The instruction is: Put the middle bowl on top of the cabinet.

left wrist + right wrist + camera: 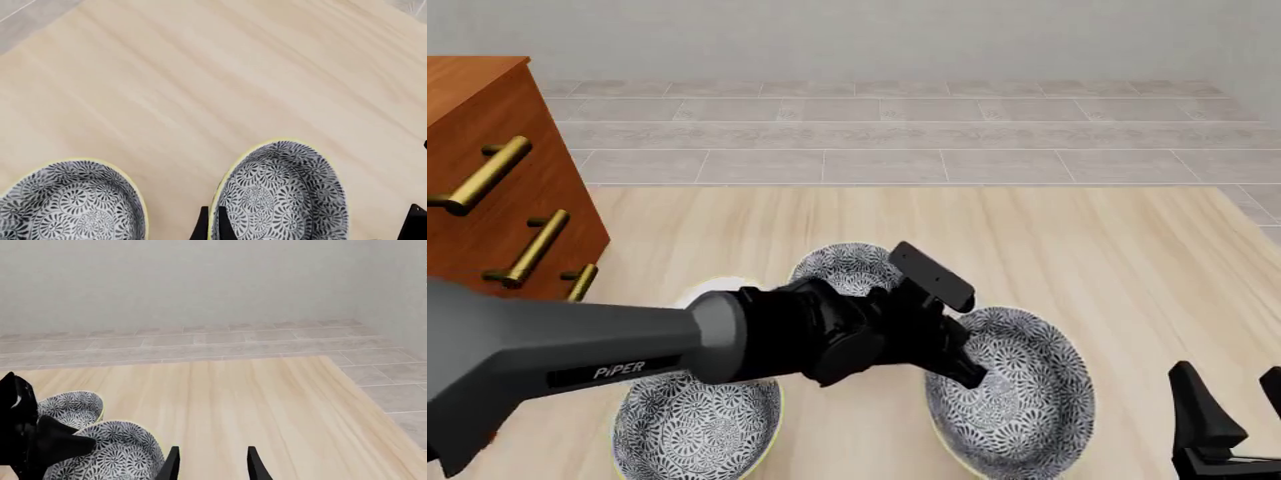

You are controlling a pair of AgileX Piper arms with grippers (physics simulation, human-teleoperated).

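The pale wooden table (988,220) fills most of my front view, with grey floor tiles beyond it. The reddish-brown cabinet (487,150) stands at its far left, with three brass bar handles (527,248) on its face. My left arm (561,350) sweeps across from the left, "PIPER" printed in white on its grey link, and it hides part of the things under it.

The middle bowl (1028,400) hangs tilted from my left gripper to the right of centre, well apart from the cabinet. A second patterned bowl (687,430) lies at the near left, a smaller one (843,265) lies farther back, and a white plate (714,290) peeks out behind the arm.

The left fingers (310,230) are closed on the middle bowl's rim. The right fingers (213,465) are spread over bare table at the near right.
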